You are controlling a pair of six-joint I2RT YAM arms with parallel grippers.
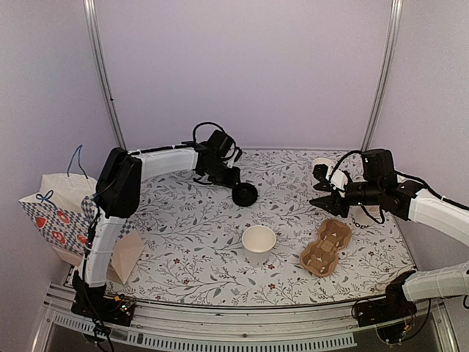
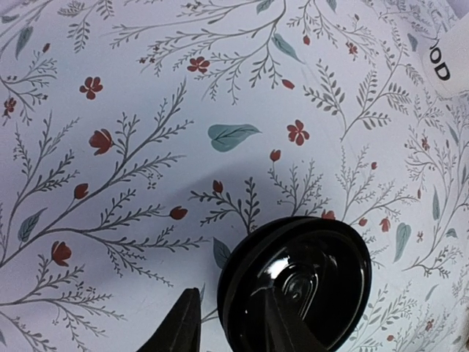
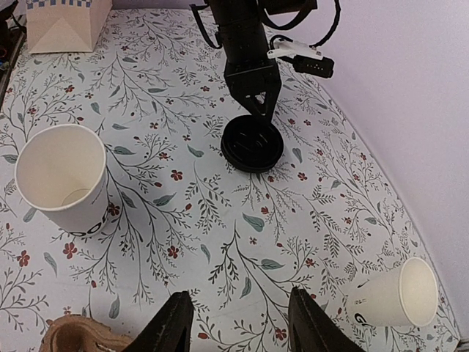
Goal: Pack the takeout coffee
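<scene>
No cup wears a lid. The round black lid (image 1: pixel 245 194) rests on the flowered table at the back middle, and my left gripper (image 1: pixel 236 185) is part open around its rim, one finger inside and one outside (image 2: pixel 234 326). The lid also shows in the right wrist view (image 3: pixel 252 144). An open white cup with dark lettering (image 1: pixel 259 242) stands upright at the table's middle (image 3: pixel 62 176). A twin white cup (image 1: pixel 323 164) lies on its side at the back right (image 3: pixel 396 297). My right gripper (image 1: pixel 321 187) is open and empty above the table, in front of that cup (image 3: pixel 242 330).
A brown cardboard cup carrier (image 1: pixel 326 247) lies at the front right, below my right gripper. A white gift bag with hearts (image 1: pixel 55 209) stands at the left edge, with a tan folded paper bag (image 1: pixel 126 257) beside it. Purple walls close the back and sides.
</scene>
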